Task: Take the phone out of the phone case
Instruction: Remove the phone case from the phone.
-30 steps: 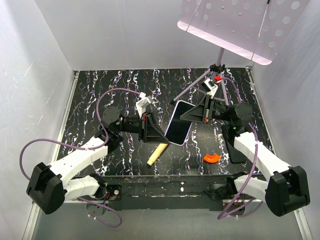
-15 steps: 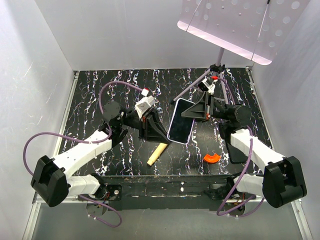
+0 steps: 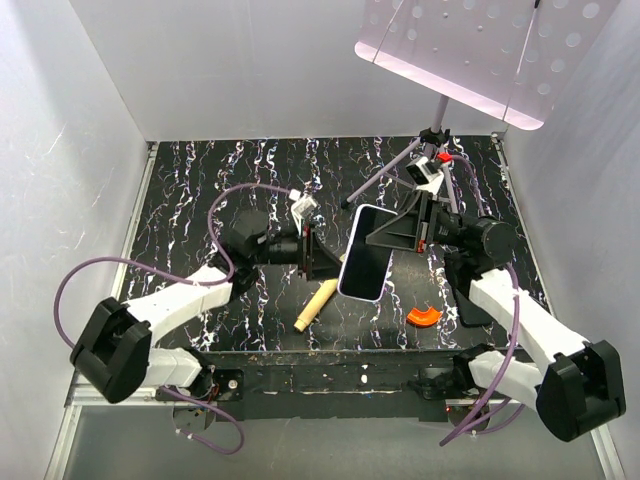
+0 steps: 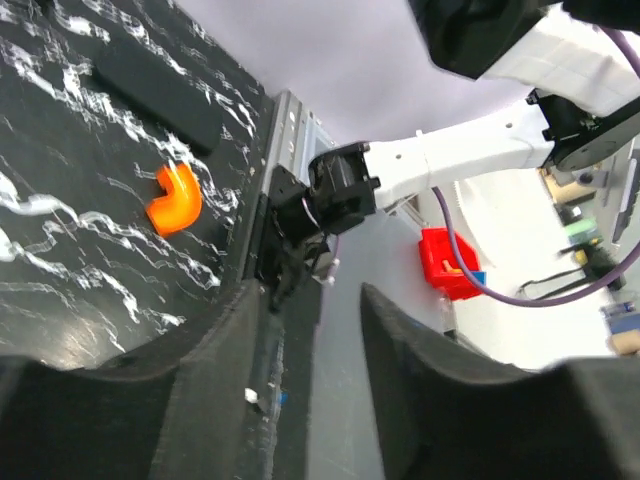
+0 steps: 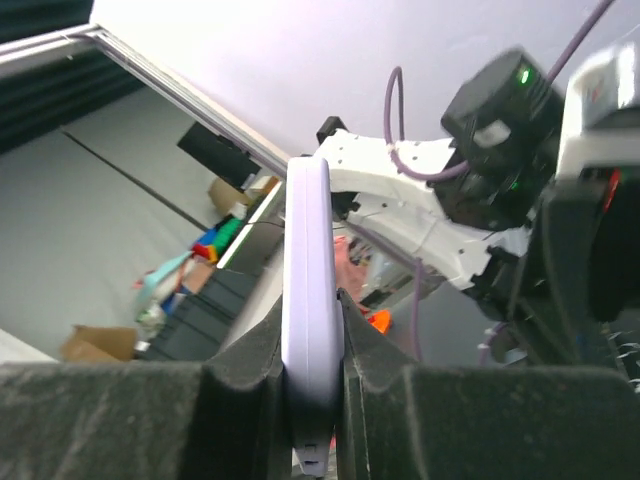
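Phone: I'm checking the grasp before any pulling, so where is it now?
Top view, centre: the phone, in its phone case, is clamped by the right gripper, with the open left gripper close on its left.

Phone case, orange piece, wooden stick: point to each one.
phone case [image 5: 305, 290], right wrist view, its side edge.
orange piece [image 4: 175, 197], left wrist view, the bend.
wooden stick [image 3: 315, 305], top view, mid-length.

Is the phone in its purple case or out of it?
In. The phone shows its black screen inside the rim of the purple case, pinched in the right pincer.

Orange elbow [image 3: 423, 316], wooden dowel [image 3: 315, 305]
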